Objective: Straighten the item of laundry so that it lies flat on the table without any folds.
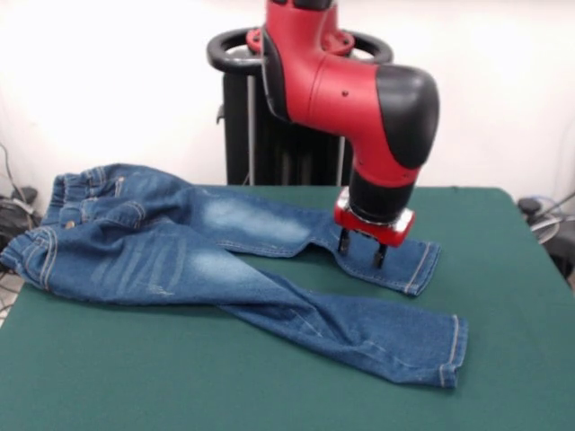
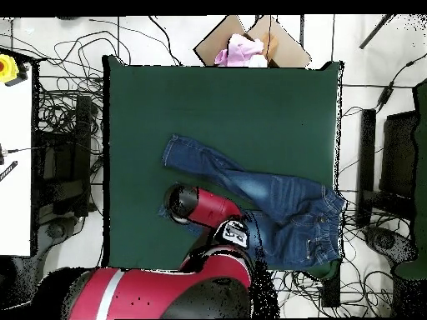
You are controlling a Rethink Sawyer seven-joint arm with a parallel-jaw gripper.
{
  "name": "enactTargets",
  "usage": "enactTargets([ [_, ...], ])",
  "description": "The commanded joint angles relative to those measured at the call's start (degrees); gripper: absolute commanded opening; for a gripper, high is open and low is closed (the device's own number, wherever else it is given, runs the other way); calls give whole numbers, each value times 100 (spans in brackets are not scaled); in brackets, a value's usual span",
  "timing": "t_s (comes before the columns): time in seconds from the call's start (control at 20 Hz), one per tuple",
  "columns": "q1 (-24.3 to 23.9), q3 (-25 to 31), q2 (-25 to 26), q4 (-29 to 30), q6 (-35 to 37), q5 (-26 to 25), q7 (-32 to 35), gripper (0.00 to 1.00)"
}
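- While the jeans (image 1: 207,260) lie spread across the green table (image 1: 135,377), with both legs extended away from the waistband (image 1: 49,224), the work appears well advanced but not complete
- Position of the garment: waistband at one short edge of the table, partly overhanging it in the front view; the two legs run from the waistband toward the table's middle and diverge there
- Leg nearer the pedestal (image 1: 269,117): lies fairly flat, hem (image 1: 422,269) squared off, the gripper (image 1: 361,249) directly above it just short of the hem
- Leg farther from the pedestal: extended full length, and it parts from the other leg at the crotch, and a ridge of cloth runs along its upper edge
- Seat and waistband region: bunched, with the elastic band gathered and a fold beside the pocket; this is judged the main part left to smooth
- Gripper state: two dark fingers (image 1: 343,240) point straight down with a wide gap between them, tips at or just above the denim; no cloth is seen pinched between them, so the tool is read as released
- Overhead view: the arm (image 2: 208,208) covers the hem of the leg beneath it, so contact there cannot be confirmed; the other leg's hem (image 2: 171,150) lies clear, well away from the waistband
- Remaining work, as a judgement: flatten the gathered seat
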Motion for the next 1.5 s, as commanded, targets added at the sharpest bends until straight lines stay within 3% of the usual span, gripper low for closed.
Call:
enactTargets([
  [0.05,151,548,1200,-1209,61,683,1416,100],
  [0.25,205,933,1455,-1439,-309,1083,1639,100],
  [0.55,94,1637,1318,-1125,-809,1644,1801,100],
  [0.8,-239,2382,1233,-740,-1701,1803,1846,100],
  [0.9,56,2171,1200,-823,-1735,1979,2137,100],
  [1.05,1359,638,1326,-1446,-735,2419,2870,100],
  [1.1,1569,387,1374,-1501,-641,2498,2990,100],
  [1.3,1965,-41,1381,-1390,-621,2652,3041,100],
  [1.5,1903,181,1131,-943,-1005,2722,2872,100],
])
